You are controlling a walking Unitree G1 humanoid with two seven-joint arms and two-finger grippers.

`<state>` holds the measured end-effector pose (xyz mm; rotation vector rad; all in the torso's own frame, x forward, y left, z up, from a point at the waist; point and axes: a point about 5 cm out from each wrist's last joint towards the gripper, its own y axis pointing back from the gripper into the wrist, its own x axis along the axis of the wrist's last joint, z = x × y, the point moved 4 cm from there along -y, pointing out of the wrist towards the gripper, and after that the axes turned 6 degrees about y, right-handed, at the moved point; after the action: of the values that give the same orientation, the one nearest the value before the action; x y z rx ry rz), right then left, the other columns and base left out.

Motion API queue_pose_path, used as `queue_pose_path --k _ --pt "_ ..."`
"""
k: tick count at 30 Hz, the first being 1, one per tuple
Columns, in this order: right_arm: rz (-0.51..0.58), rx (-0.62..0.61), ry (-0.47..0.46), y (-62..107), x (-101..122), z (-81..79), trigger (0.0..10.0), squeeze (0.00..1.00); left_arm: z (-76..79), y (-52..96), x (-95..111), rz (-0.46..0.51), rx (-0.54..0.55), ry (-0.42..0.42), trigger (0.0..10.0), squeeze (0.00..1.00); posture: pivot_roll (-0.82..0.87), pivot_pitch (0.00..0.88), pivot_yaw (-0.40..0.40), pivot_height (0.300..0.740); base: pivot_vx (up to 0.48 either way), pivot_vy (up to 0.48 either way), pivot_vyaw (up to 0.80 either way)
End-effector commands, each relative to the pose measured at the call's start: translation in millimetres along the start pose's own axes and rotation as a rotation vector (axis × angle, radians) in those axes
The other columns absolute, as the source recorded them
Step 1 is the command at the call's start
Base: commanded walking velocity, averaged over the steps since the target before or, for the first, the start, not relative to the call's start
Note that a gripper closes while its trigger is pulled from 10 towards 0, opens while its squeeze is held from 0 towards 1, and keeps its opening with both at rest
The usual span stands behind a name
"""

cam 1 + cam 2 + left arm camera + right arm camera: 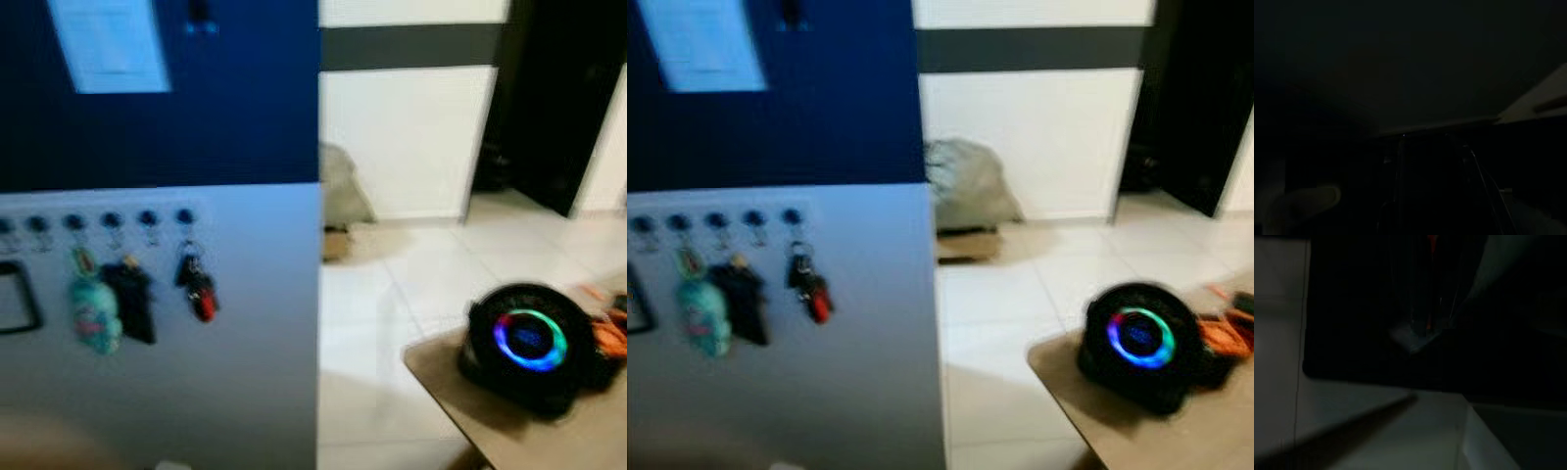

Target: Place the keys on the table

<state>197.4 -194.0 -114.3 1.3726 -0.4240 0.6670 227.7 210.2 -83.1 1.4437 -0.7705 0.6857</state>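
Three bunches of keys hang from a row of small dark hooks point(111, 220) on a pale wall panel at the left. One has a teal charm point(94, 311), one a black fob point(133, 299), and one is black with a red tag point(199, 287). The corner of a tan table point(509, 431) comes in at the lower right. Both arms are moving. The left gripper point(1430, 181) and the right gripper point(1425, 308) are dim dark shapes in the very dark wrist views.
A round black speaker point(529, 343) with a glowing coloured ring sits on the table, with orange items point(607, 328) beside it. White tiled floor point(392, 313) lies between panel and table. A grey bag point(965, 186) rests by the far wall, near a dark doorway point(558, 98).
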Motion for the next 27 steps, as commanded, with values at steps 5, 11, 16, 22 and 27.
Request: queue_pose_path --k 5,11,16,22,27 --pt "-0.027 0.0 0.004 2.2 -9.1 0.7 10.0 0.0 -0.8 -0.7 0.7 -0.008 -0.005 -0.01 10.0 0.0 0.04 0.025 0.002 0.74 0.0 0.0 0.8" --pt "-0.026 0.001 0.008 2.1 -8.5 0.5 10.0 0.0 0.0 -1.1 1.4 -0.008 -0.01 -0.015 10.0 0.0 0.04 0.02 0.005 0.74 0.0 0.0 0.8" --pt "-0.024 -0.008 -0.02 2.2 -8.6 1.3 10.0 0.0 0.8 -1.7 2.3 -0.007 -0.014 -0.016 10.0 0.0 0.04 0.016 0.007 0.74 0.0 0.0 0.48" --pt "-0.027 -0.011 -0.04 2.4 -9.7 2.6 10.0 0.0 1.0 -1.6 2.7 -0.005 -0.024 -0.015 10.0 0.0 0.04 0.014 0.008 0.74 0.0 0.0 0.0" --pt "-0.03 -0.011 -0.043 2.6 -10.3 2.6 10.0 0.0 1.6 -1.6 2.3 -0.008 -0.032 -0.005 10.0 0.0 0.04 0.016 0.008 0.74 0.0 0.0 0.0"
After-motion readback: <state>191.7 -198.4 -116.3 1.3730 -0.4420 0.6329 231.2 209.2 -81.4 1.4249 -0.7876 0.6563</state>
